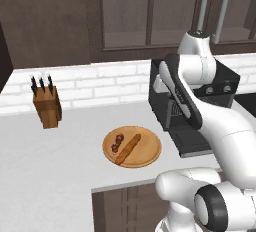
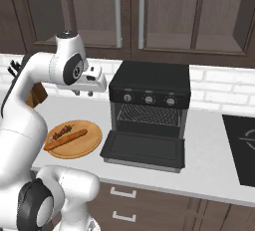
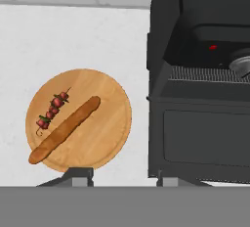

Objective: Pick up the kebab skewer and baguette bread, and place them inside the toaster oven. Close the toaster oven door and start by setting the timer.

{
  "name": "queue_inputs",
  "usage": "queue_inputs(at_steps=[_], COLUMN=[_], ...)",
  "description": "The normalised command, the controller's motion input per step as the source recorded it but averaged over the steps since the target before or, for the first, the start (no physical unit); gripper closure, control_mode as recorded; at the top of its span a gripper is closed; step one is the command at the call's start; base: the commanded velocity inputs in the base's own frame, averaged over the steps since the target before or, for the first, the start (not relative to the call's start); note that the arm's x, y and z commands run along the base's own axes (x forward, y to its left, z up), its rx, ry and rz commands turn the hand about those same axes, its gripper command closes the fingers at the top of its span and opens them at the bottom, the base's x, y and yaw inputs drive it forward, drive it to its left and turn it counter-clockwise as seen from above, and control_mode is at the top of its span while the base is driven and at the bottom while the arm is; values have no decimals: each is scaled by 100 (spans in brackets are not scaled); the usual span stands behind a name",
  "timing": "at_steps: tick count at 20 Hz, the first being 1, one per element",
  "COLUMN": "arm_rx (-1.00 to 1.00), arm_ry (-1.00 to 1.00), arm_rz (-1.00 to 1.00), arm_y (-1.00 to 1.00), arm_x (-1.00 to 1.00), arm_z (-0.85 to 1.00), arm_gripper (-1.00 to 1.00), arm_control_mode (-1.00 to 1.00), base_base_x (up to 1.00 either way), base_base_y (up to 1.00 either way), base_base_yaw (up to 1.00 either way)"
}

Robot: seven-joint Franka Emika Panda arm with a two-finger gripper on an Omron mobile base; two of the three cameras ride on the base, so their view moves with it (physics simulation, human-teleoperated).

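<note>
Even, diffuse illumination is observed in all three views; no distinct light source can be located. The white counter (image 1: 60,166) is rendered bright and flat, without glare. Only a faint soft shadow is seen under the wooden plate (image 3: 110,143). The toaster oven (image 2: 149,78) is rendered very dark, with interior detail largely lost apart from the wire rack. A mild sheen is noted on the arm's white shells. Edges are slightly soft and jagged from low resolution. No motion blur or edge distortion is detected.

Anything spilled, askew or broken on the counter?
Nothing stands out. Kebab skewer and baguette bread lie side by side on the wooden plate; toaster oven door hangs open, rack level.
</note>
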Motion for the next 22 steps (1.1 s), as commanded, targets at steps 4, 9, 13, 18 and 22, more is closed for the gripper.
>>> queue_inputs(at_steps=[4, 9, 13, 18, 22], arm_rx=[0, -2, -4, -3, -1], arm_ry=[-3, -17, -26, -12, -2], arm_rz=[0, -14, -34, -28, -14], arm_y=[0, 54, 84, 40, 23], arm_x=[-27, -92, -47, 0, 3], arm_z=[0, -7, -34, -40, -29], arm_gripper=[-100, -100, -100, -100, -100], arm_control_mode=[-100, -100, -100, -100, -100], base_base_x=[0, 0, 0, 0, 0], base_base_y=[0, 0, 0, 0, 0], base_base_yaw=[0, 0, 0, 0, 0])
